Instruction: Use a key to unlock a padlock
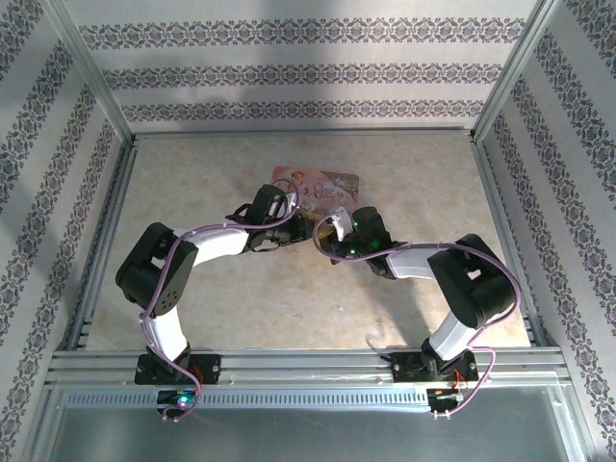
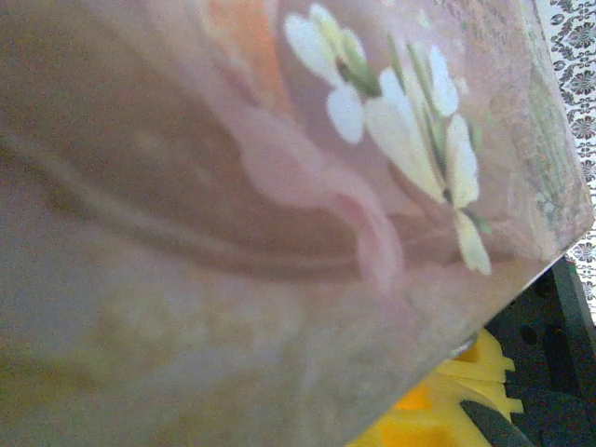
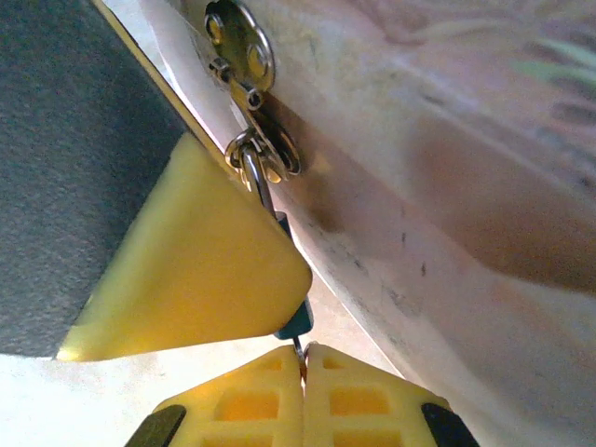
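Note:
In the right wrist view the padlock (image 3: 296,323) shows only a corner of its blue body. The rest lies under a yellow finger (image 3: 196,261) of my left gripper, which grips it. Its silver shackle (image 3: 262,186) runs up through the metal hasp (image 3: 270,154) on the side of the pink tin (image 3: 447,186). My right gripper (image 3: 303,361) is shut on the key (image 3: 299,351), a thin silver sliver whose tip meets the bottom of the padlock body. From above, my left gripper (image 1: 292,225) and right gripper (image 1: 332,227) meet at the tin's near edge.
The pink picture tin (image 1: 322,183) lies at mid-table just beyond both grippers; its flowered lid (image 2: 279,186) sits very close to the left wrist camera. Metal rails (image 1: 308,364) run along the near edge, and patterned walls enclose the table.

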Available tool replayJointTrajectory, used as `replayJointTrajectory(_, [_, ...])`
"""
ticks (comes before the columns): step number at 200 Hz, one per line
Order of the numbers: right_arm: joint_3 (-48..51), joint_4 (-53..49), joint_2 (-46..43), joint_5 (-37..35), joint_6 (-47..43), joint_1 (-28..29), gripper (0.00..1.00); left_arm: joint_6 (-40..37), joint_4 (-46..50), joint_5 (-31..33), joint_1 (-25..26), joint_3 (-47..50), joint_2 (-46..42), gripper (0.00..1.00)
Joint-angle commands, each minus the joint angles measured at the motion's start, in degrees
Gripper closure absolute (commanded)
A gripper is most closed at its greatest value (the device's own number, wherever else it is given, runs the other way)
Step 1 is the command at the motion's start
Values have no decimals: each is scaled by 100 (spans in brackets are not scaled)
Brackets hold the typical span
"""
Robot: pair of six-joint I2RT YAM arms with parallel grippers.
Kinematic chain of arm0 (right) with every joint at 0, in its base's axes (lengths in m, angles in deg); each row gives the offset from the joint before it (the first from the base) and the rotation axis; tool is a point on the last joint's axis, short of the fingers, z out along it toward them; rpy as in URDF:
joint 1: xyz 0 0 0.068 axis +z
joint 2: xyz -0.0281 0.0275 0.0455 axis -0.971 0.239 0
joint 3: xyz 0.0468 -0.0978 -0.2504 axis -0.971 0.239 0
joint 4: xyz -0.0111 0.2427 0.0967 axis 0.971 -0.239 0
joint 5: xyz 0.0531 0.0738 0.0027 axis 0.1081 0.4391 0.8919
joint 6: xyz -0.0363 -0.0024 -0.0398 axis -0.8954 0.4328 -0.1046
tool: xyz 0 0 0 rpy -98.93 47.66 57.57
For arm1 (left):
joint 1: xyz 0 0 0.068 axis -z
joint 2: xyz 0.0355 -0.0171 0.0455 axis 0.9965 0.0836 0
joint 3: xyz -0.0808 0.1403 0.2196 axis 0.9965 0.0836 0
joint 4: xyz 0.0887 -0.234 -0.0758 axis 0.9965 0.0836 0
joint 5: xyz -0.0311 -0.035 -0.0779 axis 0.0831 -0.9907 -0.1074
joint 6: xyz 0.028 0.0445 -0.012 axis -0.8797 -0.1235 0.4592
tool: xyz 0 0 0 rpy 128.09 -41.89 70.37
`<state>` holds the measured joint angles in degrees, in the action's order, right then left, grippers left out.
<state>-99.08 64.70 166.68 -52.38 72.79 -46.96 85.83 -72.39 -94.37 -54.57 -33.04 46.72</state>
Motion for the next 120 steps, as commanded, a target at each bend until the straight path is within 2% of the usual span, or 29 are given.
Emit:
replayJointTrajectory(1, [-288,817,27,356,-33,-64,100,26,33,-482,89,-36,-126,79])
replayJointTrajectory(54, [-243,1130,16,572,199,-74,100,55,-34,-442,83,16,-101,79])
replayJointTrajectory(120, [12,1166,148,315,326,-30,100,201,-378,-451,48,78,179,79])
